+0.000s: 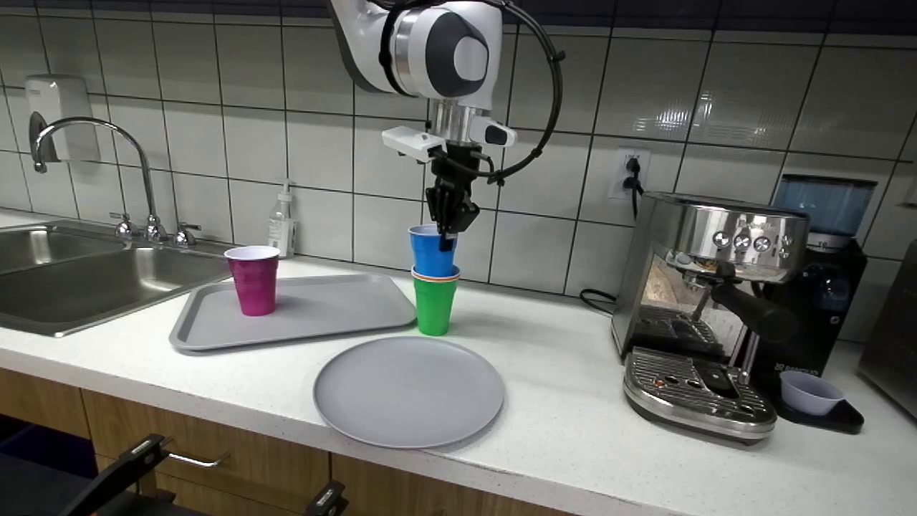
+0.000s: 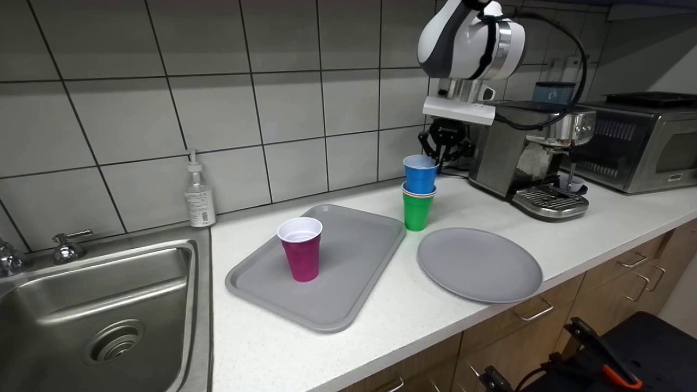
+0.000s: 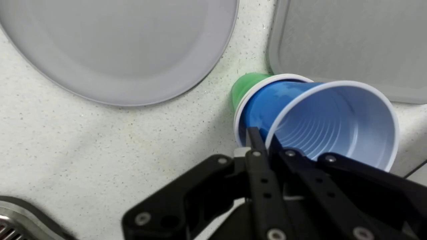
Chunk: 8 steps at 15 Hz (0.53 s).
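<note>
My gripper [image 3: 263, 134] is shut on the rim of a blue cup [image 3: 267, 96], one finger inside the cup and one outside. In both exterior views the gripper [image 1: 448, 241] [image 2: 440, 159] points down at the blue cup [image 1: 431, 256] [image 2: 419, 178]. The blue cup's lower part is hidden inside a green cup [image 1: 433, 309] [image 2: 417, 211], which stands upright on the counter. Pale and orange rims show at the green cup's top. The green cup's side [image 3: 245, 85] also shows in the wrist view.
A grey tray [image 1: 344, 308] [image 2: 359, 239] bears a purple cup [image 1: 256, 288] [image 2: 303, 260]. A grey round plate [image 1: 408, 393] [image 2: 479, 265] lies in front of the green cup. A coffee machine [image 1: 716, 222], a soap bottle [image 2: 200, 198], a sink [image 2: 199, 326] and the tiled wall [image 1: 390, 165] are around.
</note>
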{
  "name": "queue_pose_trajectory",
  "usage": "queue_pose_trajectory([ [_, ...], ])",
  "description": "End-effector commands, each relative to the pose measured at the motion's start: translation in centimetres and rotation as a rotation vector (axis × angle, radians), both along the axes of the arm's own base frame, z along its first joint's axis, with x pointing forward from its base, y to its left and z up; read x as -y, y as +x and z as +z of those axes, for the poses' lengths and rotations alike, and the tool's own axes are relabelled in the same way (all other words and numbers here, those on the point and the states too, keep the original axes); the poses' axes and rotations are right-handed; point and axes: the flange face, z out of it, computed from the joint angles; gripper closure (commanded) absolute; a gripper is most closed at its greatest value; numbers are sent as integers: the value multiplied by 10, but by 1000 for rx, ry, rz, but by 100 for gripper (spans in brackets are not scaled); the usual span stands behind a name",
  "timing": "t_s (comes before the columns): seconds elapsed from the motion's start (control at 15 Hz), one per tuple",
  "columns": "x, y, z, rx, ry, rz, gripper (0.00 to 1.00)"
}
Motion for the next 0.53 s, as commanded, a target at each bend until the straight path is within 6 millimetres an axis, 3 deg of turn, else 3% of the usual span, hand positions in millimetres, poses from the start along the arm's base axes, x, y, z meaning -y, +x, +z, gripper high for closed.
queue_pose_trajectory([
  [0.0, -1, 6, 2, -12, 29, -11, 99],
  [0.47, 0, 9, -4, -18, 23, -16, 99],
])
